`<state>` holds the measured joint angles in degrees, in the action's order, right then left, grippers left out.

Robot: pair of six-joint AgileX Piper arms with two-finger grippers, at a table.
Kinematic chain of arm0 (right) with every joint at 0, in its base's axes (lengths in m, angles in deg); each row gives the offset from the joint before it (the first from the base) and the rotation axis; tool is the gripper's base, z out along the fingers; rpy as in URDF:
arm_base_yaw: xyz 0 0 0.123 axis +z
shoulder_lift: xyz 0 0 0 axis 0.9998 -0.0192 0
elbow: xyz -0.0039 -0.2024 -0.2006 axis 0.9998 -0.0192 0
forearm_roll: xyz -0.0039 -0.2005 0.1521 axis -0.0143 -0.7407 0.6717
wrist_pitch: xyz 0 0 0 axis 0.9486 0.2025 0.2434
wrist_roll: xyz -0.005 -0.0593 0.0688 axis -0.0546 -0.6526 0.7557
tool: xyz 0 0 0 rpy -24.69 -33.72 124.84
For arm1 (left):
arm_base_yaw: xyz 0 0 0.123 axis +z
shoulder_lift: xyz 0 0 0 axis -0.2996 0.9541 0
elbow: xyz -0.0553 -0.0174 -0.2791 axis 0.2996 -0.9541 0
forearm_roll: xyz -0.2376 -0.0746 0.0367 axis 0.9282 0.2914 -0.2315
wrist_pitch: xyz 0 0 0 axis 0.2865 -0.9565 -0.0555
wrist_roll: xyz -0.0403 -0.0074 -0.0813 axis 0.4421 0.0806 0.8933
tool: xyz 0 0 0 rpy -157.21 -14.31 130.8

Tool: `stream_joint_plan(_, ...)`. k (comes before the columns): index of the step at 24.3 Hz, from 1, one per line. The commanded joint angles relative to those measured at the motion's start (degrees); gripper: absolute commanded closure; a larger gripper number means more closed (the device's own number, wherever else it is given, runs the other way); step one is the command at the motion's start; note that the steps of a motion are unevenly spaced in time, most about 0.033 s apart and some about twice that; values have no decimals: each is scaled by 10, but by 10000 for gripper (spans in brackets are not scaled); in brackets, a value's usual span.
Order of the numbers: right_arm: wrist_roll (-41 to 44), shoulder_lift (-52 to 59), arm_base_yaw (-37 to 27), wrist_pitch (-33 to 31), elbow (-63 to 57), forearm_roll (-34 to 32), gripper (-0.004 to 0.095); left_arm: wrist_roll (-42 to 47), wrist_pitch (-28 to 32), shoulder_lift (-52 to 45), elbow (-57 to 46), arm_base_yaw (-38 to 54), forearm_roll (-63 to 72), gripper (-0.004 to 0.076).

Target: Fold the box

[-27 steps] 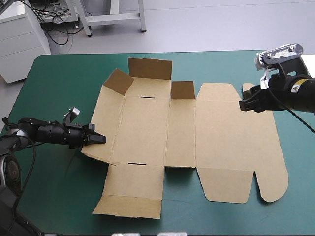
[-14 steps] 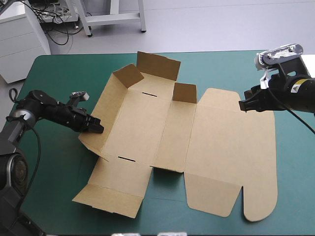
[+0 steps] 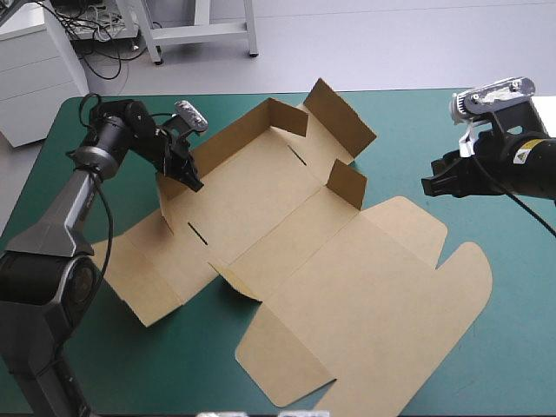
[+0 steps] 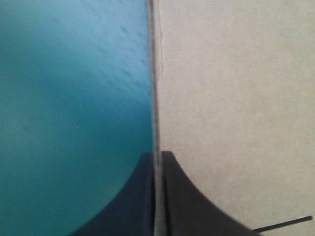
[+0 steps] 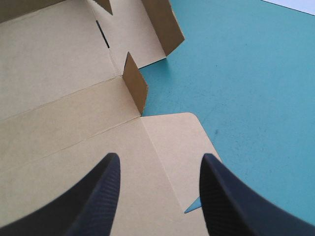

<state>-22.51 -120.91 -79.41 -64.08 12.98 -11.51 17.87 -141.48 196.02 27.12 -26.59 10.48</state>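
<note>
The table has a teal-green cover, and the brown box takes up most of it. The box is not a box yet. It is one big cut sheet, mostly flat, with some parts bent up. It lies slanted, with its long way running from the far left of the table to the near right. The big lid part with round corners is at the near right end. The part that will be the tray is at the far left end. Nothing lies on the sheet.

The left gripper is at the far left end of the box. Its black fingers are pressed almost together on the thin edge of a side wall – the left wrist view shows the left gripper with the board edge squeezed between them. The rest of the box spreads away on one side of that edge, and the bare cover is on the other. I think the next move turns on this: the middle of the box lies to the right of this gripper, so the wall should tip that way.

The right gripper is by the far side of the lid, near its corner. The right gripper has its fingers wide apart and holds nothing.

A small flap stands up near the middle, and a thin slot is cut close to the held wall.
</note>
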Motion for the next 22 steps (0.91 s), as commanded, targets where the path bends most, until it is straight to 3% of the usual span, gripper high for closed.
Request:
stream_joint_plan(1,3,12,-3,-1,13,1,454,-84,52,-11,79,-40,-26,756)
stream_joint_plan(3,24,12,-3,-1,13,-22,454,-142,148,-7,99,-90,-46,756)
stream_joint_plan(6,32,18,-3,-1,13,-68,454,-161,206,-8,99,-134,-112,756)
stream_joint_plan(9,50,41,-3,-1,2,-125,454,-202,218,-10,99,-181,-147,756)
stream_joint_plan(13,60,101,-3,-1,-105,-154,454,-220,225,-24,98,-215,-147,756)
stream_joint_plan(22,99,165,-3,24,-217,-165,454,-175,302,-88,45,-268,-191,756)
